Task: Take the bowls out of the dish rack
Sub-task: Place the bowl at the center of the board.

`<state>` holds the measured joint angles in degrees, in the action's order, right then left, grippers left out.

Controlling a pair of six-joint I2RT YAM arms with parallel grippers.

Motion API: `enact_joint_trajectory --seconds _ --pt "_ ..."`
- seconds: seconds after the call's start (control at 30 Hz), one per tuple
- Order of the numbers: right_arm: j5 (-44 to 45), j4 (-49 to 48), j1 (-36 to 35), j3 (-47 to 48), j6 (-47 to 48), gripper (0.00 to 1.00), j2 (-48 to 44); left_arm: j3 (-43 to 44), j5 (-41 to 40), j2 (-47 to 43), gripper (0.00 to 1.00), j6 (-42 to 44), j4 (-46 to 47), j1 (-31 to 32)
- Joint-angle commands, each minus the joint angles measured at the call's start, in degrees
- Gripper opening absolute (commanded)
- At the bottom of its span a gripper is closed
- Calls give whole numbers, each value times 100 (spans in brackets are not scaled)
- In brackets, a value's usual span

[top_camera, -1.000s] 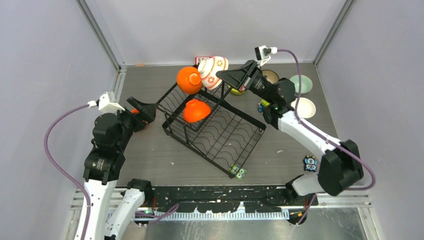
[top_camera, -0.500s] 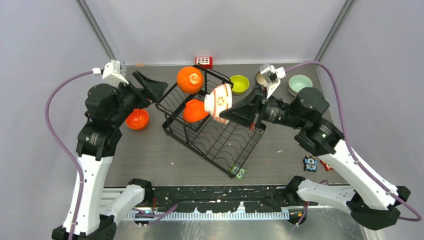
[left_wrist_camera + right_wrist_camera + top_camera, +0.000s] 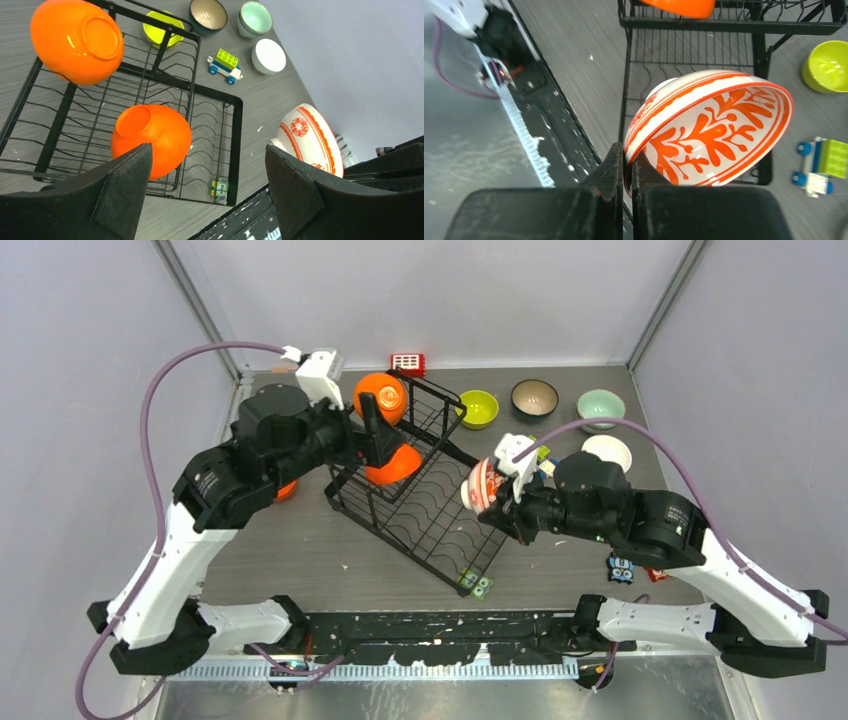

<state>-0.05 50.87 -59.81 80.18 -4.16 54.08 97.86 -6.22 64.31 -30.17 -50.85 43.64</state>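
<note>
Floral bowl: white, glossy, orange-red leaf pattern, tilted.

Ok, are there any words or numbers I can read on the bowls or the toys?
None: no words, numbers or signs can be read anywhere.
The white bowl carries only a red flower pattern, no letters.
The small toy beside the dish rack shows marks too small to read.

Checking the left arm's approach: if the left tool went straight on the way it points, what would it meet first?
Probably the lower orange bowl lying in the dish rack. It sits just ahead of the open left tool, nearer one finger. Depth is hard to judge.
</note>
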Motion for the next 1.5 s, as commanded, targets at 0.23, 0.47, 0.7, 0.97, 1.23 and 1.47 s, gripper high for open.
enact_joint_trajectory --seconds 0.23,0.47,0.7,0.97,1.23,1.47 --pt "3353 1079 -2922 403 1687 1 491 1488 -592 1029 86 486 -1613 1473" --pt "4103 1752 -4077 878 2238 1 1382 1983 -289 1354 86 785 -1971 1898" --pt "4088 2128 -4246 937 2640 1 1739 1816 -1080 1776 85 983 -2777 2782" --pt "4115 2183 -4284 1036 2750 1 1850 1982 -1091 2055 75 1124 -3275 2835" --pt "4237 2103 -4293 1017 2820 1 1881 2195 -1218 2434 42 1086 -3569 2843" --pt "4347 2140 -4382 1038 2819 1 1947 2375 -1170 2639 8 971 -3680 2874"
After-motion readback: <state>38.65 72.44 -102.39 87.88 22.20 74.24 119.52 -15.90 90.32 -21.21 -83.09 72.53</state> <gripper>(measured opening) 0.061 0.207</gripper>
